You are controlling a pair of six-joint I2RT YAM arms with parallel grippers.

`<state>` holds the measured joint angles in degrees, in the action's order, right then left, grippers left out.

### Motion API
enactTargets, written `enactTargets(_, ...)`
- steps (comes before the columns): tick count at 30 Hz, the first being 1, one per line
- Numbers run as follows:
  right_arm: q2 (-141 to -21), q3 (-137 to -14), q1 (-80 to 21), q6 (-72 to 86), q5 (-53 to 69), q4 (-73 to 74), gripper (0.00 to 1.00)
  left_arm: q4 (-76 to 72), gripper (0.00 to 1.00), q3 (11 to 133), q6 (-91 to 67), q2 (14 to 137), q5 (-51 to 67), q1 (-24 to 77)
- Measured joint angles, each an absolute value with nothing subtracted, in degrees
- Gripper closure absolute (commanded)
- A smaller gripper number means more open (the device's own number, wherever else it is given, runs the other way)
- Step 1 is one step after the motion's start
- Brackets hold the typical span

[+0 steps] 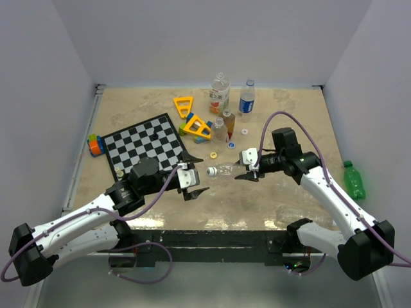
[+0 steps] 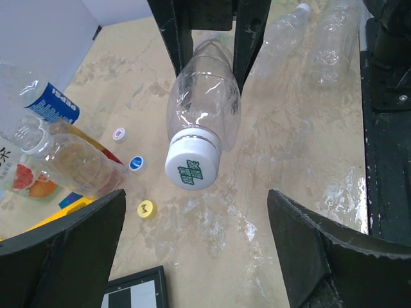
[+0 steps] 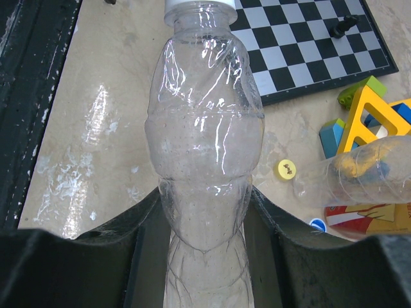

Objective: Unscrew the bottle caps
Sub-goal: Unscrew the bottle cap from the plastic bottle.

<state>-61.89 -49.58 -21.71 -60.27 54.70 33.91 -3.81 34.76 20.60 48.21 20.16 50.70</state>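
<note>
Above the bench (image 1: pixel 292 119), your right pincer (image 1: pixel 243 171) clenched on the bottle (image 1: pixel 225 170), its white cap (image 2: pixel 192 168) facing your released left pincer (image 1: pixel 203 174).

Bright, even light comes from overhead, leaving only short, soft shadows. White glare streaks the table (image 1: pixel 231 206) toward six o'clock in the top view. The clear bottle (image 3: pixel 205 141) glints with highlights. Both wrist views go soft along their lower edges.

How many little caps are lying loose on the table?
3, in a slanting line on the table: yellow cap at the front, blue cap in the middle, white cap farthest back. Others may be hidden.
</note>
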Motion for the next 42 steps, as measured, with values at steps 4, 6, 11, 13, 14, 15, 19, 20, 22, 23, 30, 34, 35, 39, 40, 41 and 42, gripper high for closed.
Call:
enactTargets(4,-61.9,-49.6,-21.7,-60.3,54.7,33.9,0.87,-4.8,0.18,34.8,20.4,49.6,21.4,50.7)
enactTargets(6,-61.9,-49.6,-21.7,-60.3,54.7,33.9,0.87,-5.7,0.24,34.8,20.2,50.3,21.6,50.7)
enactTargets(11,-61.9,-49.6,-21.7,-60.3,54.7,33.9,0.87,-6.7,0.37,35.2,19.5,52.3,21.7,50.7)
enactTargets(13,-61.9,-49.6,-21.7,-60.3,54.7,33.9,0.87,-6.8,0.41,35.4,19.1,53.0,21.7,50.7)
enactTargets(14,-61.9,-49.6,-21.7,-60.3,54.7,33.9,0.87,-6.8,0.41,35.5,18.9,53.2,21.8,50.7)
enactTargets(15,-61.9,-49.6,-21.7,-60.3,54.7,34.0,0.87,-6.9,0.41,35.5,18.7,53.4,21.8,50.7)
enactTargets(19,-61.9,-49.6,-21.7,-60.3,54.7,34.0,0.87,-7.5,0.41,35.6,18.5,53.5,21.8,50.7)
enactTargets(20,-61.9,-49.6,-21.7,-60.3,54.7,34.0,0.87,-7.9,0.41,35.6,18.4,53.5,21.8,50.7)
enactTargets(22,-61.9,-49.6,-21.7,-60.3,54.7,34.0,0.87,-8.4,0.41,35.6,18.1,53.4,21.8,50.7)
enactTargets(23,-61.9,-49.6,-21.7,-60.3,54.7,34.0,0.87,-8.6,0.41,35.6,18.0,53.3,21.8,50.7)
enactTargets(30,-61.9,-49.6,-21.7,-60.3,54.7,34.1,0.87,-9.6,0.62,35.6,17.1,52.8,22.1,50.7)
enactTargets(34,-61.9,-49.6,-21.7,-60.3,54.7,34.2,0.87,-9.6,0.96,35.6,17.1,52.8,22.3,50.7)
enactTargets(35,-61.9,-49.6,-21.7,-60.3,54.7,34.3,0.87,-9.5,1.00,35.6,16.8,52.8,22.3,50.7)
enactTargets(39,-61.9,-49.6,-21.7,-60.3,54.7,34.4,0.87,-9.2,1.00,35.8,14.9,52.8,22.0,50.7)
enactTargets(40,-61.9,-49.6,-21.7,-60.3,54.8,34.4,0.87,-8.9,1.00,36.1,13.6,52.8,21.6,50.7)
enactTargets(41,-61.9,-49.6,-21.7,-60.3,54.9,34.3,0.87,-8.5,1.00,36.4,11.9,52.8,21.1,50.7)
enactTargets(42,-61.9,-49.6,-21.7,-60.3,55.0,34.2,0.87,-7.9,1.00,37.0,9.2,52.7,20.5,50.7)
